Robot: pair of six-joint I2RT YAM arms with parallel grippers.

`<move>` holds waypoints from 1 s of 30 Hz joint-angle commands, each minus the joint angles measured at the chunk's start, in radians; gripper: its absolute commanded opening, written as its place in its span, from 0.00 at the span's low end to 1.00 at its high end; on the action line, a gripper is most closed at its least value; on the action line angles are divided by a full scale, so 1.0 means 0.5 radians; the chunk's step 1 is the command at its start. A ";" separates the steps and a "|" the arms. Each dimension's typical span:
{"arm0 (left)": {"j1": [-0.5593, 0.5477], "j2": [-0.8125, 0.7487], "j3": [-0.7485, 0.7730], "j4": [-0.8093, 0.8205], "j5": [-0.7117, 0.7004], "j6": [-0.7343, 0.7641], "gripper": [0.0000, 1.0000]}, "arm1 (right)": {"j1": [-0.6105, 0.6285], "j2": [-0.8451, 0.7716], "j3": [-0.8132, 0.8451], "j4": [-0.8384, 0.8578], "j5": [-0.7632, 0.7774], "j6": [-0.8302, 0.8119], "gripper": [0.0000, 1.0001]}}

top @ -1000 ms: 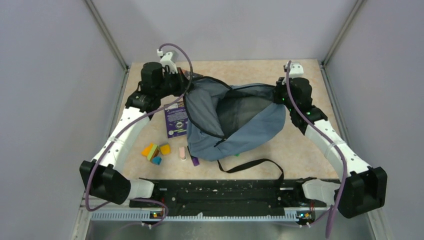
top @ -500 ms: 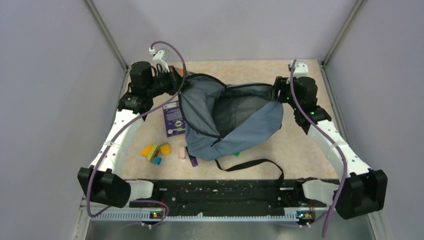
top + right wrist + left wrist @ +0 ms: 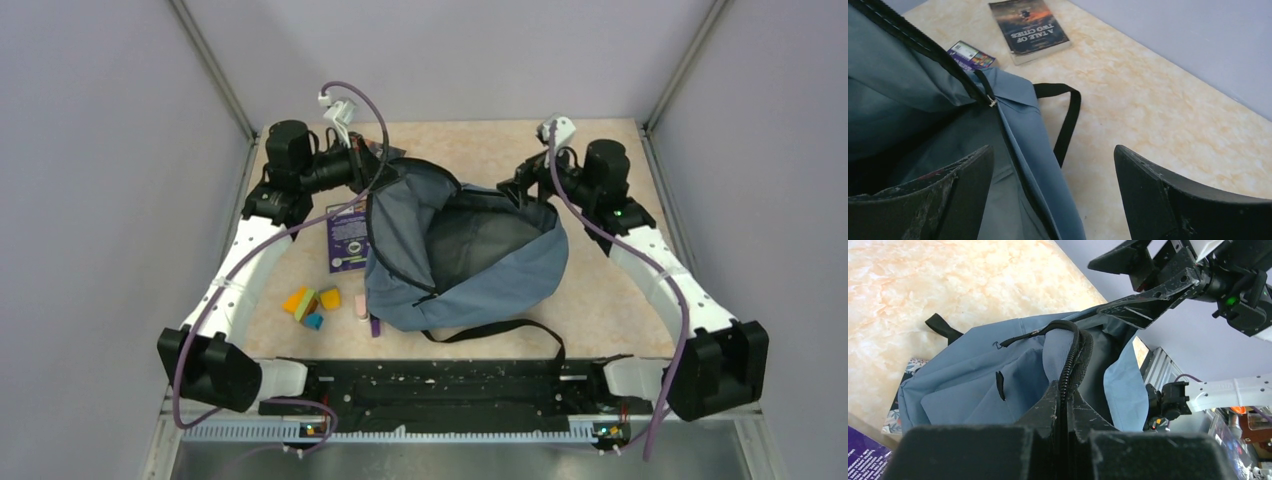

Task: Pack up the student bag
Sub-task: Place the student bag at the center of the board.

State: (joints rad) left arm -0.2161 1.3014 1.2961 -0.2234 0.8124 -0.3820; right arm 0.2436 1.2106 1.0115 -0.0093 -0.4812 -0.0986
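Slate-blue fabric backpack (image 3: 470, 270) may sag shut (right end effector (image 3: 1053, 150) spread wide, empty) since only the left end effector (image 3: 1064, 387) pinches its zippered rim.

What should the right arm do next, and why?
Probably close the right fingers on the backpack's rim again: they stand open and empty over the backpack's rim, while the left fingers pinch its zipper edge, holding it open.

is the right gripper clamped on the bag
No, the right gripper has its fingers spread wide apart over the zipper edge of the student bag, pinching nothing.
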 commanded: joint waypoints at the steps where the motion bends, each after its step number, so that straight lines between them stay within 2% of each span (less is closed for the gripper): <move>1: -0.003 0.000 0.107 0.151 0.075 0.043 0.00 | 0.150 0.195 0.343 -0.228 -0.147 -0.297 0.87; 8: -0.015 0.014 0.110 0.152 0.075 0.043 0.00 | 0.364 0.394 0.396 -0.380 -0.085 -0.385 0.86; 15: -0.020 0.019 0.113 0.152 0.112 0.056 0.00 | 0.501 0.582 0.365 -0.215 0.331 -0.441 0.84; 16: -0.024 0.015 0.116 0.148 0.125 0.063 0.00 | 0.501 0.615 0.397 -0.207 0.387 -0.438 0.82; 17: -0.029 0.019 0.126 0.134 0.130 0.071 0.00 | 0.501 0.647 0.426 -0.217 0.449 -0.439 0.73; 19: -0.051 0.030 0.194 0.070 0.124 0.108 0.00 | 0.501 0.678 0.477 -0.241 0.560 -0.433 0.42; 21: -0.091 0.047 0.276 -0.020 0.084 0.163 0.00 | 0.500 0.648 0.492 -0.242 0.642 -0.403 0.05; 22: -0.121 0.057 0.327 -0.069 0.047 0.198 0.00 | 0.501 0.598 0.475 -0.213 0.695 -0.363 0.00; 26: -0.267 0.133 0.560 -0.207 -0.146 0.319 0.00 | 0.499 0.213 0.342 -0.070 0.941 -0.134 0.00; 30: -0.401 0.280 0.816 -0.217 -0.214 0.314 0.00 | 0.488 -0.141 0.256 -0.030 1.348 0.029 0.00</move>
State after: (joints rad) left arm -0.3721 1.4021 1.5612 -0.3759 0.7658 -0.2649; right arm 0.4965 1.3540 1.1275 -0.1551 -0.0433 -0.1959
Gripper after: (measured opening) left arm 0.045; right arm 0.018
